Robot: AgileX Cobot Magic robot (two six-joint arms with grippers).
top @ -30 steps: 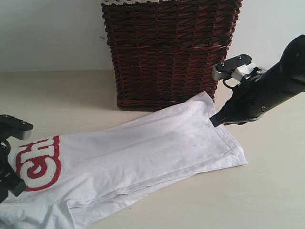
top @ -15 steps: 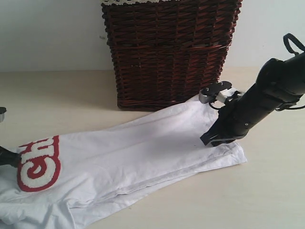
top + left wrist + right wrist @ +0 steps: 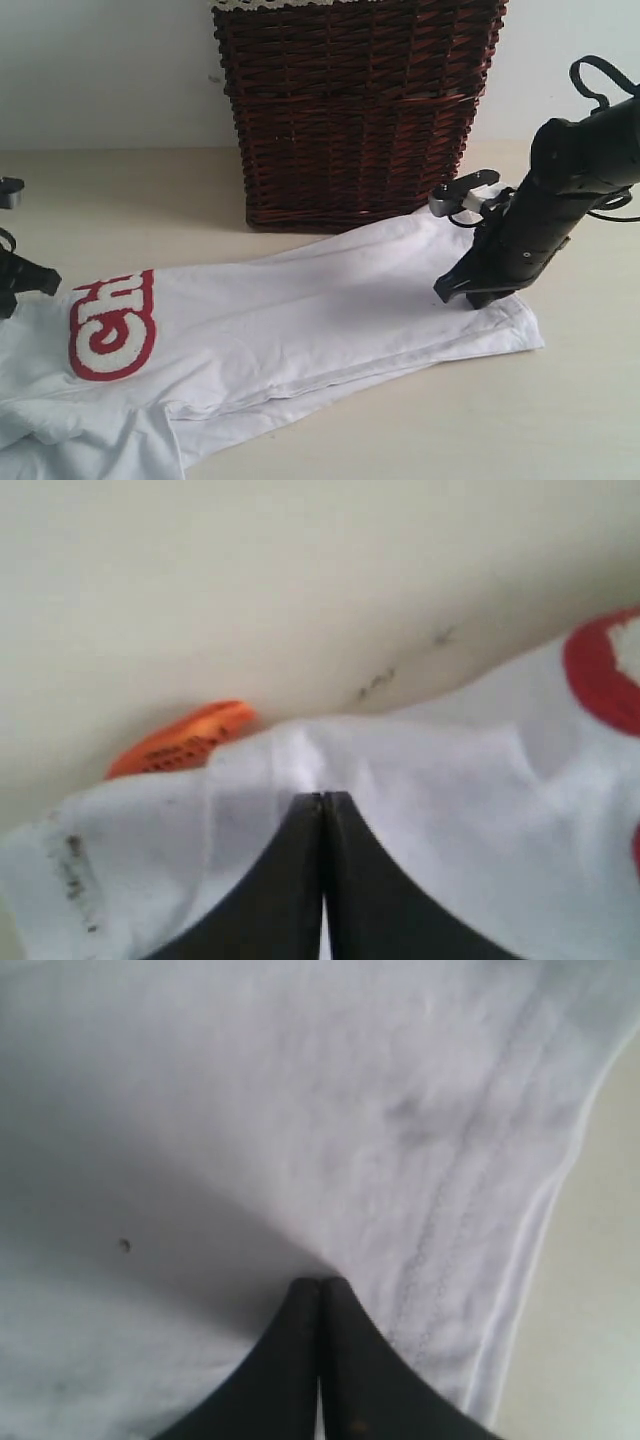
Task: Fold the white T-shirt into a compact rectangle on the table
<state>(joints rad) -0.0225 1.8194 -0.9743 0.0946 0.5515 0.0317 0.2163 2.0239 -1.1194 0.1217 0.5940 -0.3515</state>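
White T-shirt [image 3: 300, 320] lying long and doubled lengthwise on the pale surface [image 3: 150, 200], from the red lettering [image 3: 112, 325] at my left to the hem at my right, just in front of a dark wicker basket [image 3: 355, 110]. My left fingers [image 3: 322, 802] are pressed fully together at the collar end, beside the orange tag [image 3: 180, 742]. Cloth puckers at their tips, so I judge a thin pinch. My right fingers [image 3: 319, 1284] are likewise closed, with cloth lying flat under the tips near the hem seam. The risks I see: the shallow left pinch could slip free on lifting; the right may catch only the top layer, so the layers would part; the rumpled cloth at the near left corner could fold in crooked; the hem could snag the basket
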